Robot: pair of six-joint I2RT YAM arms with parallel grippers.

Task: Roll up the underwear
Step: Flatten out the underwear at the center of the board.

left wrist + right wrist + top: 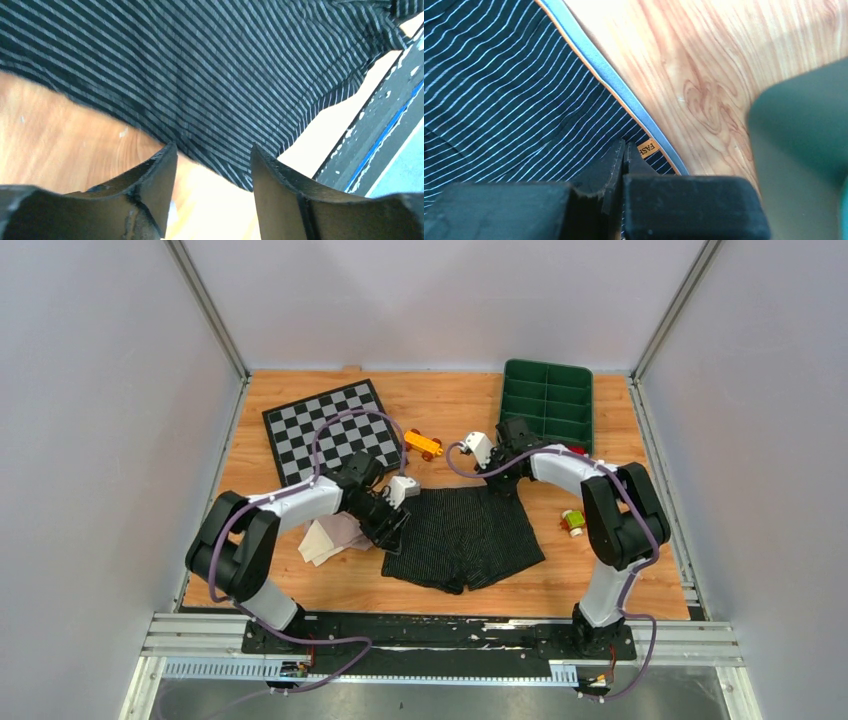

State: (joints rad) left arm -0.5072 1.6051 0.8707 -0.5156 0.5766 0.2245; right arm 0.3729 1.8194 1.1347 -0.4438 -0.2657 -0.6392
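At the near side of the table (600, 580), just beyond the arm bases, the black underwear (462, 537) lies spread flat, leg openings toward the bases and waistband toward the far side. The cloth is black with fine pale stripes. Just left of it, partly under the left arm, lies the pink-beige underwear (328, 538), loosely crumpled. The left gripper (392, 525) sits at the left edge of the black underwear. In the left wrist view its fingers (161, 182) are spread apart, holding nothing, with the striped edge and bare wood showing between them. To the right, well apart from the cloth, a small green-and-red object (572, 522) rests on the wood. The right gripper (503, 478) is at the far right corner of the black underwear. In the right wrist view its fingers are pressed together on the striped fabric just inside the pale blue waistband (623, 97), beside an orange label (648, 148). Beyond the waistband an orange toy car (423, 444) stands on the table. At far left lies the checkerboard mat (330, 430), turned at an angle. At far right sits the green tray (565, 405).
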